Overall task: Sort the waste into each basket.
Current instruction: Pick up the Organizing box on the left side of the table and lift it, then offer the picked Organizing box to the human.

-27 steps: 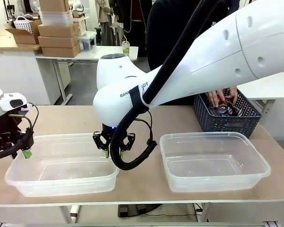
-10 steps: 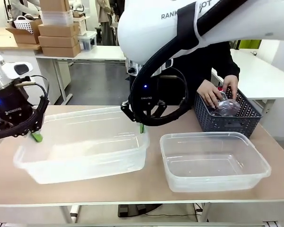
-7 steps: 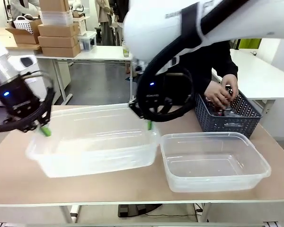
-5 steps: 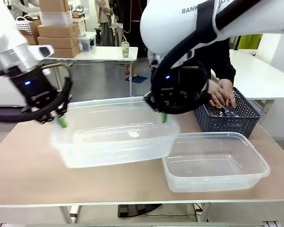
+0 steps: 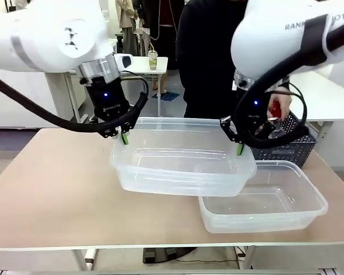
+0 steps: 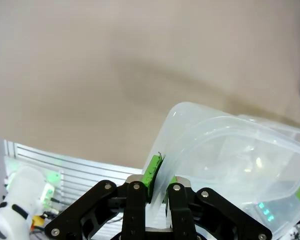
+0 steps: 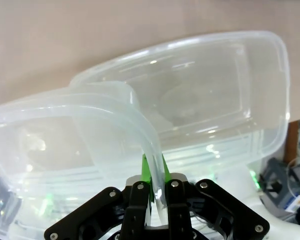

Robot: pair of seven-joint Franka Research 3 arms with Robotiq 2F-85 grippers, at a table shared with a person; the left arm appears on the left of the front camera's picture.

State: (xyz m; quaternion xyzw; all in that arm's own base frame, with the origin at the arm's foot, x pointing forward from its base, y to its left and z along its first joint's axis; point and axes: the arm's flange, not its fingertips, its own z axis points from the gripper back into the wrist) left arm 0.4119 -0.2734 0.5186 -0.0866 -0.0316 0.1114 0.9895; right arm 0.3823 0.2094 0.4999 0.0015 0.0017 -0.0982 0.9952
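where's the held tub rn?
Front view, centre: the held tub hangs above the table, left tool shut on its left rim, right tool on its right, its right end over the resting tub.

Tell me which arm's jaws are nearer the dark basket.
Right. The right arm's jaws, shut on one end of the lifted tub, hang beside the dark basket; the left arm's jaws pinch the tub's other end, farther across the table.
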